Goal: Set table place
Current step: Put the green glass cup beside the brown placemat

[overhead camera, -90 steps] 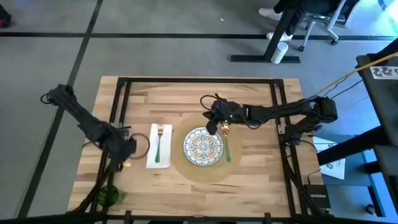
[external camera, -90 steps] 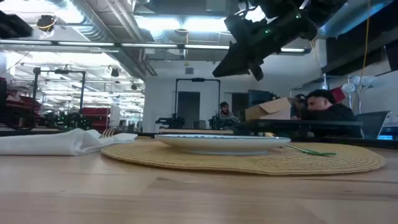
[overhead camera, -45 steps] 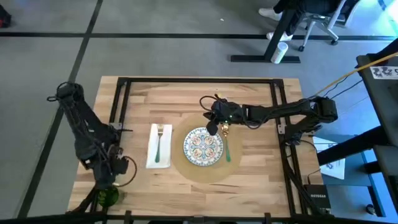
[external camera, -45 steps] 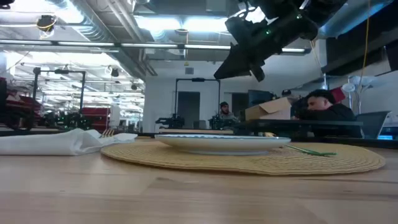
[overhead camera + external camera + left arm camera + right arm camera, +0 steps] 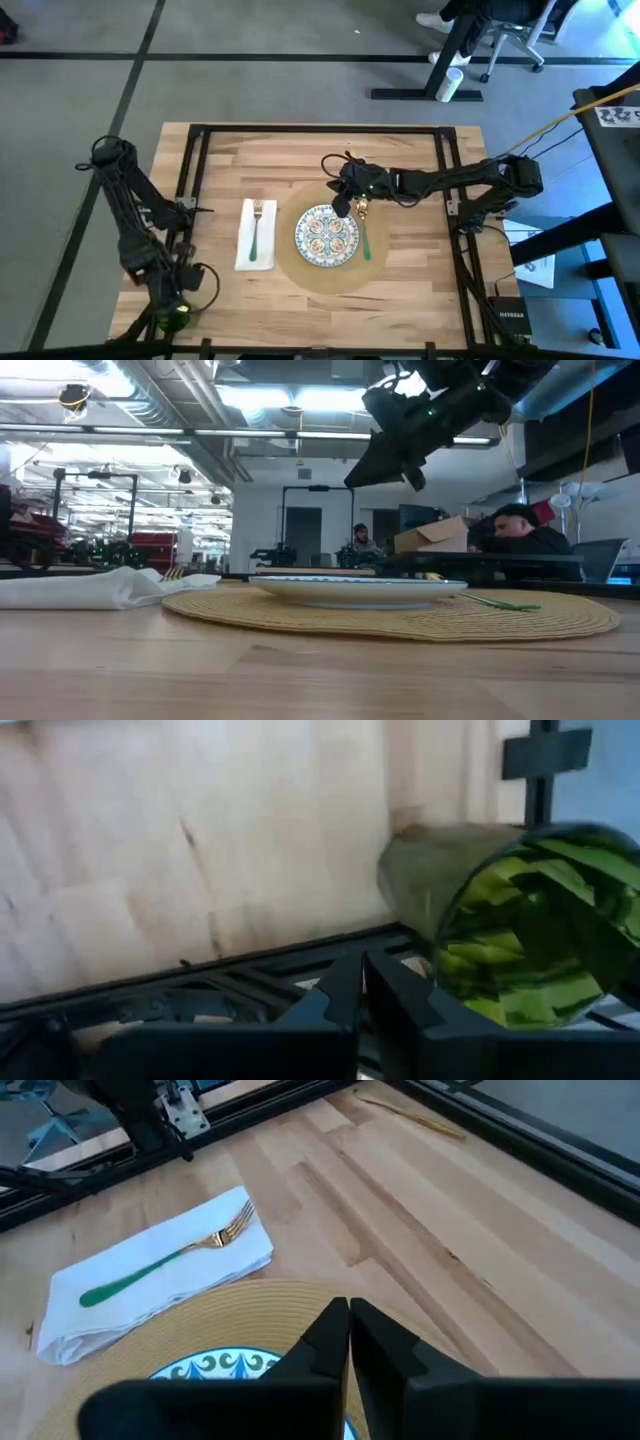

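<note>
The round tan place mat [image 5: 330, 283] lies in the middle of the wooden table [image 5: 420, 280], and a patterned plate [image 5: 327, 235] sits on it. Right of the plate lies a green-handled utensil [image 5: 366, 242]. My right gripper [image 5: 345, 203] hangs shut above the mat's far side, well clear of the plate [image 5: 355, 588]. My left gripper [image 5: 178, 298] is shut at the table's near left corner, just beside a green glass [image 5: 520, 930] that stands on the table there. The glass is off to one side of the fingers, not between them.
A folded white napkin [image 5: 243, 255] lies left of the mat with a gold fork with a green handle [image 5: 170, 1260] on top. A black frame [image 5: 190, 160] edges the table. Bare wood lies along the near and right sides. People sit in the room beyond.
My left gripper has travelled from beside the napkin toward the table's near edge, ending at the green glass in the near left corner. The right arm, plate, mat, and cutlery have stayed where they were.
</note>
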You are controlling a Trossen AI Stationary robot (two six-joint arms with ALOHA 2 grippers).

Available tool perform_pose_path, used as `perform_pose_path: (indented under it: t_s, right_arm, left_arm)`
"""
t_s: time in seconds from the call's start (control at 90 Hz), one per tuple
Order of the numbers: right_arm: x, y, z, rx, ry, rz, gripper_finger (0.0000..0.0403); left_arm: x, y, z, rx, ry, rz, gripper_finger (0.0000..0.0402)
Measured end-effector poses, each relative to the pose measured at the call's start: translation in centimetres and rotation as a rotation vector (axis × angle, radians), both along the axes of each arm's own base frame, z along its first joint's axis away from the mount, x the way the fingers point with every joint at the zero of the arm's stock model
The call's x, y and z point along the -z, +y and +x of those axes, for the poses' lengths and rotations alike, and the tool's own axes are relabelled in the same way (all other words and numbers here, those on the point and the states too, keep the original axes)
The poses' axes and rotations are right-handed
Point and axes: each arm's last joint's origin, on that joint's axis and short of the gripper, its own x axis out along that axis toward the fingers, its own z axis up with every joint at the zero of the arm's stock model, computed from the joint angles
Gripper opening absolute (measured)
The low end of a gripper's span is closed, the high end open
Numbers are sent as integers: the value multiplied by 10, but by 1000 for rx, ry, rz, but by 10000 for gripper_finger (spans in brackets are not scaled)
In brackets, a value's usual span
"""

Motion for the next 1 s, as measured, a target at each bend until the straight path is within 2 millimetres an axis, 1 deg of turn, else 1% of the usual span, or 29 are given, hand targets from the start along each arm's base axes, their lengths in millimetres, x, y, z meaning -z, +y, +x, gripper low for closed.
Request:
perform_pose_path:
  t_s: [0.144, 0.267, 0.367, 0.478, 0.622, 0.733, 1.0]
  right_arm:
    - [1, 0, -1, 0, 15, 1, 1]
    - [3, 0, -2, 17, 32, -8, 1]
    - [3, -1, -2, 20, 33, -10, 1]
    - [3, -1, -2, 21, 33, -10, 1]
    - [3, -1, -2, 21, 33, -10, 1]
    - [3, 0, -2, 21, 43, -10, 1]
    - [4, -1, -3, 26, 55, -12, 1]
  left_arm:
    - [0, 1, 5, -6, -13, -14, 0]
    - [-1, -1, 10, -20, -2, -68, 3]
    - [-2, -3, 14, -34, -4, -114, 19]
    - [-3, -3, 16, -71, -2, -125, 46]
    - [-2, -2, 13, -72, 12, -108, 79]
    - [-1, -4, 9, -53, 43, -114, 96]
    - [1, -8, 3, -45, 69, -112, 104]
